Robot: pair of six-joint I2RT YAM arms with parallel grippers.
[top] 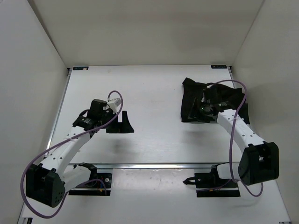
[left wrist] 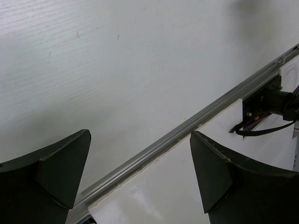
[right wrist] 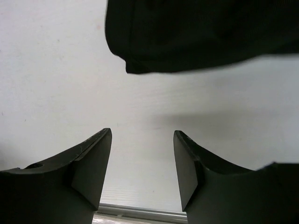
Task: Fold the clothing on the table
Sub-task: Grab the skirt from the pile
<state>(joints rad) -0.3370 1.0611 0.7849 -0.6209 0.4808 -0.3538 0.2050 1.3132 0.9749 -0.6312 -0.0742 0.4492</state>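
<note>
From above: found the left gripper (top: pixel 120 127) hanging over the left half of the table (top: pixel 154 88), jaws spread wide, gripping nothing and touching nothing. Found the right gripper (top: pixel 203 108) at the far right, poised over the clothing (top: pixel 190 99); could not judge its opening from here, black against black. Saw the clothing as a crumpled black heap, roughly rectangular and unevenly bunched, lying on the far right part of the table, well apart from the left gripper. Noted a silver rail (top: pixel 154 164) running across the near side, just ahead of both arm bases.

Through the left wrist camera: saw both fingers (left wrist: pixel 56 172) set far apart, with white table and the rail between them. Held nothing. Noted the rail crossing slantwise beyond the fingertips, and a black mount (left wrist: pixel 261 103) with a cable past it.

Through the right wrist camera: saw the fingers (right wrist: pixel 88 163) parted, with a clear gap of white table between them, closed on nothing. Saw the clothing filling the top of the view, beyond the fingertips and apart from them. Made out a dark, soft, rounded edge with a small fold jutting at its lower left; could not make out creases, too dark and blurred. Glimpsed the rail along the bottom edge, between the fingers.
</note>
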